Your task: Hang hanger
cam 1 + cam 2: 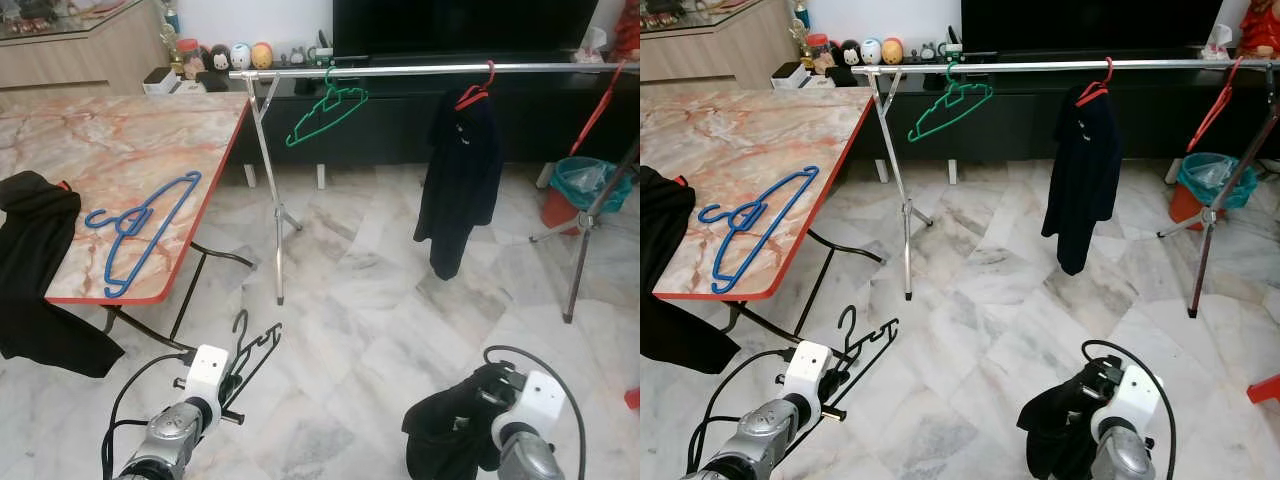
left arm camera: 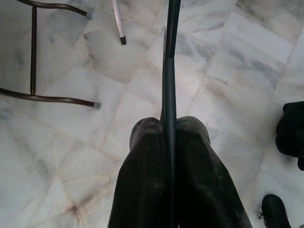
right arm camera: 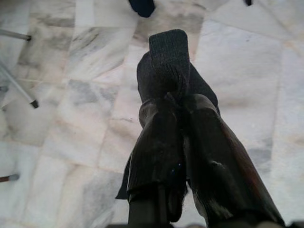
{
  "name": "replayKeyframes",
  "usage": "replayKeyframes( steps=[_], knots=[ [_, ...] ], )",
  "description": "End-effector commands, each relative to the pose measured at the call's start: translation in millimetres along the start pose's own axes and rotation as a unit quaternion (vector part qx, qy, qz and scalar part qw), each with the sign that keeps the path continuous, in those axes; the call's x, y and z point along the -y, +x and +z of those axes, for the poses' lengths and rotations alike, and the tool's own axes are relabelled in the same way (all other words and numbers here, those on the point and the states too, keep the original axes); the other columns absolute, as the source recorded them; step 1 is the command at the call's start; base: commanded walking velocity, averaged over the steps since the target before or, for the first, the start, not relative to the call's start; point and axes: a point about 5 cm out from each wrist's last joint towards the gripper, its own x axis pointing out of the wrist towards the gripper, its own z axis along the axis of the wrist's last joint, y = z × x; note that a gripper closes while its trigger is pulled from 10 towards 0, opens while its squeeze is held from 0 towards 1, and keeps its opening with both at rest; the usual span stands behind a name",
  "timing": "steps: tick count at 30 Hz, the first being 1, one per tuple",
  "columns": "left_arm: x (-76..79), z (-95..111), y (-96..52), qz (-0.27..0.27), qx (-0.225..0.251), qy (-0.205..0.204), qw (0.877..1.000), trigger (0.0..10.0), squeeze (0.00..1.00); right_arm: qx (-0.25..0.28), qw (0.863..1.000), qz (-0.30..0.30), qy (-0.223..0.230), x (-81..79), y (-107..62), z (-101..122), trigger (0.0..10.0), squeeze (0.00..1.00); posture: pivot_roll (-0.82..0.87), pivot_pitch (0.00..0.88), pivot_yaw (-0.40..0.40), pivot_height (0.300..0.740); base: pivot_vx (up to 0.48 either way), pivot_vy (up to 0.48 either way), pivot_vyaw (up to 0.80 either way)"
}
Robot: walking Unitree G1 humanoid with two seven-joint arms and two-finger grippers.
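Your left gripper point(image 2: 168, 124) sits low over the marble floor point(image 1: 350, 300), its fingers point(image 2: 145, 161) pressed tight on a thin black hanger point(image 1: 247, 355). Your right gripper point(image 3: 183, 107) pinches a bunched dark garment point(image 1: 445, 430). Ahead, a steel rail point(image 1: 420, 70) carries a green hanger point(image 1: 325, 112) and a black garment on a red hanger point(image 1: 472, 95) (a second red one hangs farther right). A blue hanger point(image 1: 140, 228) lies on the marble desk point(image 1: 120, 140).

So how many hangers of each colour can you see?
Black hanger, in the left gripper: 1
Blue hanger, on the table: 1
Green hanger, on the rail: 1
Red hangers, on the rail: 2
Total: 5
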Motion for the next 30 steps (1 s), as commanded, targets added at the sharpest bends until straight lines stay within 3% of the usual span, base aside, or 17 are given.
replayKeyframes(
  steps=[1,9,24,30],
  knots=[
    [-3.3,-10,-3.3,0.015,-0.02,-0.013,1.0,10.0,0.0,0.016,1.0,0.011,-0.003,-5.4,1.7,6,10.0,0.0,-0.02,0.0,0.081,0.74,0.0,0.0,0.0],
    [-4.0,-15,-3.9,0.035,-0.035,-0.06,0.997,10.0,0.0,0.006,1.0,0.011,-0.015,-7.0,0.2,0,10.0,0.0,-0.02,0.0,0.081,0.74,0.0,0.0,0.0],
    [-3.2,-17,-4.2,0.03,-0.039,-0.054,0.997,10.0,0.0,0.03,0.997,0.047,-0.045,-19.7,4.1,12,10.0,0.0,-0.02,0.0,0.077,0.74,0.0,0.316,0.0],
    [-4.2,-18,-5.0,0.031,-0.043,-0.054,0.997,10.0,0.0,0.039,0.997,0.055,-0.043,-22.7,4.4,15,10.0,0.0,-0.02,0.0,0.078,0.74,0.0,0.34,0.57]
  ],
)
